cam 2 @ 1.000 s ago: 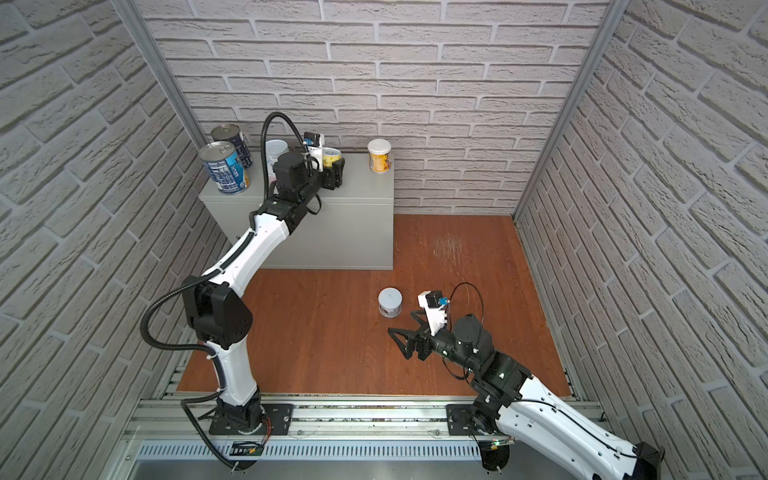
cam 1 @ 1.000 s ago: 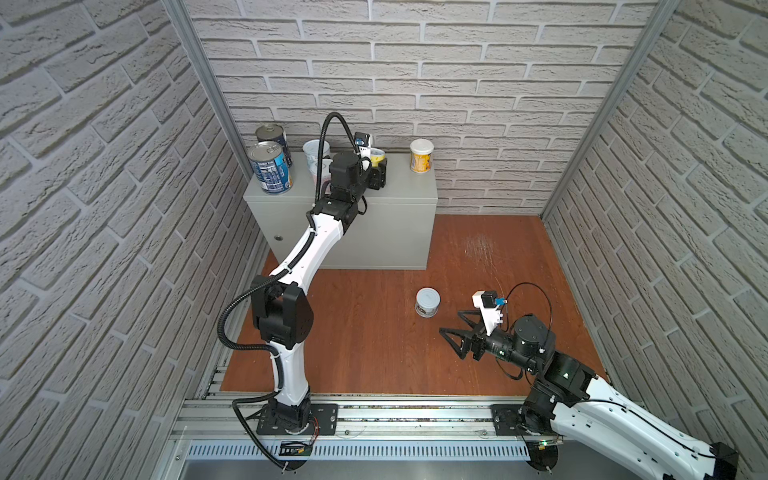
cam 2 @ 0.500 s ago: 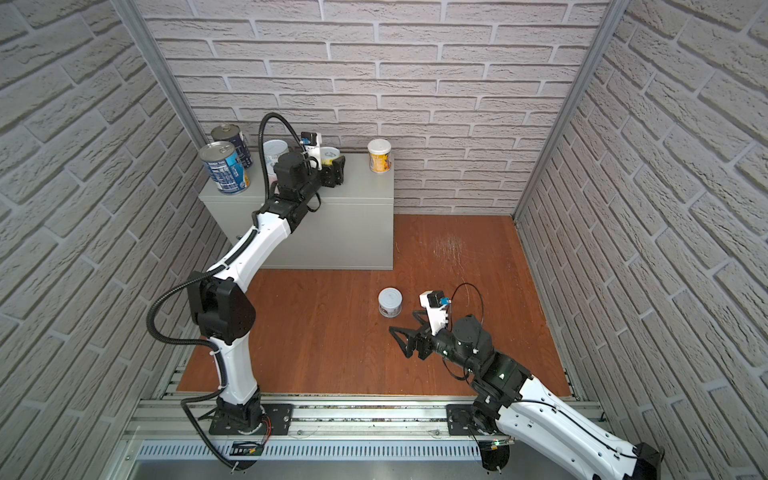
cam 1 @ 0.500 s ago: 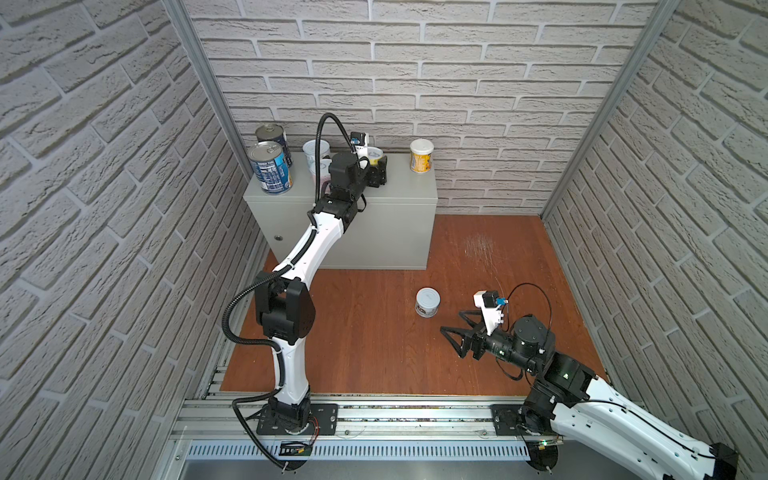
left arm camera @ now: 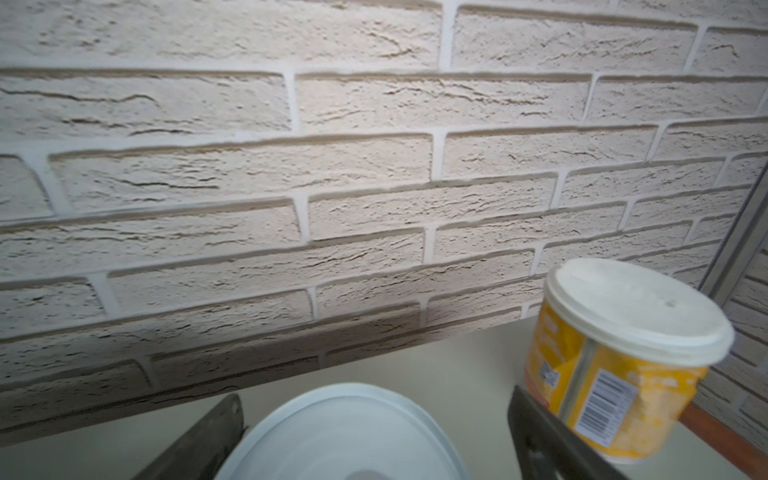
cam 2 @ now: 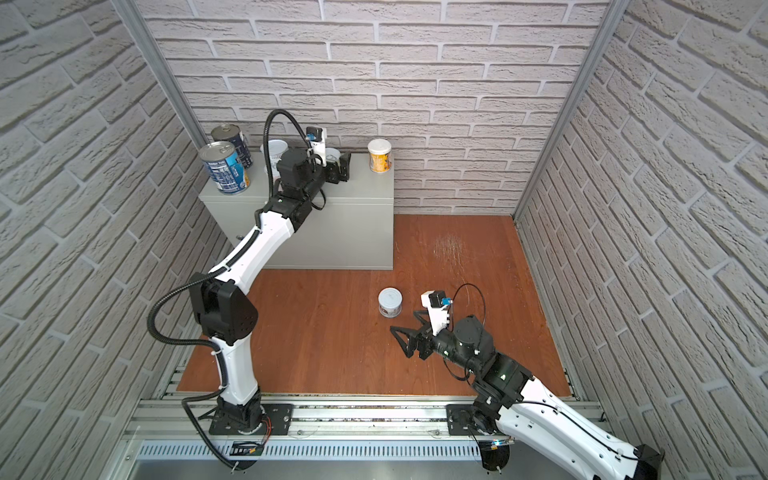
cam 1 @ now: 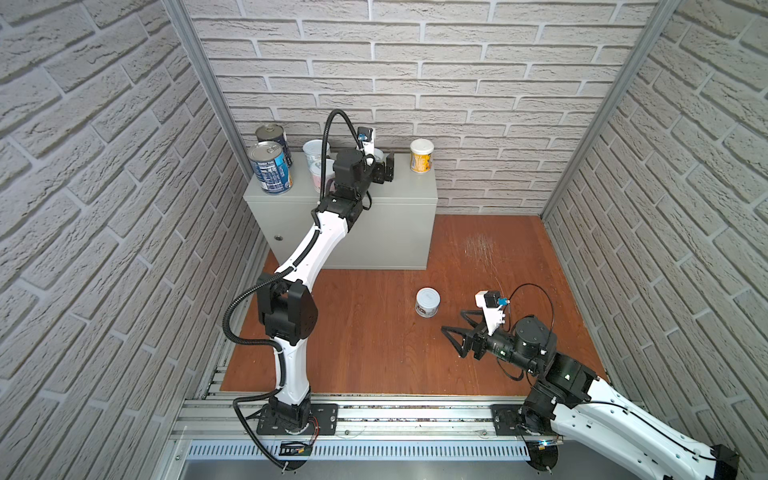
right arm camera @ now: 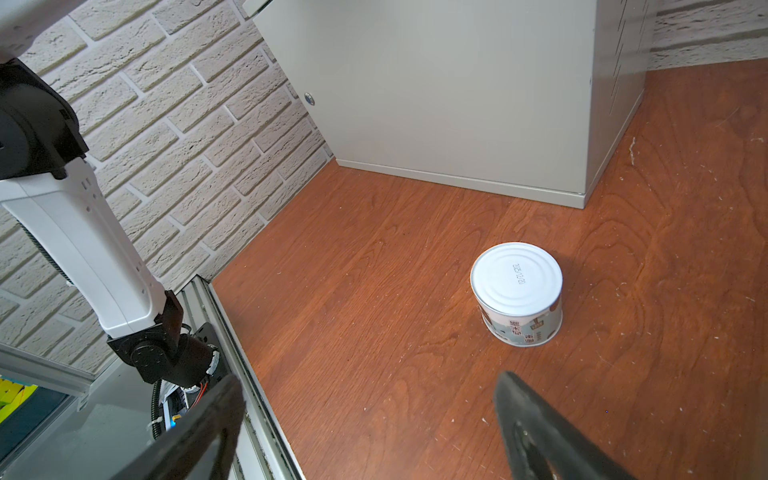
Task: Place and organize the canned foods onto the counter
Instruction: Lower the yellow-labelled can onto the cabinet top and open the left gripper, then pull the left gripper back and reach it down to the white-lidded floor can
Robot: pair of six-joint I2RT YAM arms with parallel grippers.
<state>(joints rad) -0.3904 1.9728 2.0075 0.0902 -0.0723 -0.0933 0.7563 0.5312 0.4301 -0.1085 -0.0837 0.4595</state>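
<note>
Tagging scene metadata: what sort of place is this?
Probably a staged robot test cell: white faux-brick wall panels, a silver aluminium floor rail, and cylindrical food cans on a light-grey metal cabinet box.

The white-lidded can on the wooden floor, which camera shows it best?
The right wrist view: the can is close and unobstructed, lid stamp and label visible. Both top views show the can small and upright. The left wrist view misses it.

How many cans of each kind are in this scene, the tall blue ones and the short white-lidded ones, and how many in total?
Tall dark-blue-labelled metal cans: 2
Short white-lidded cylindrical cans: 5
Total: 7
</note>
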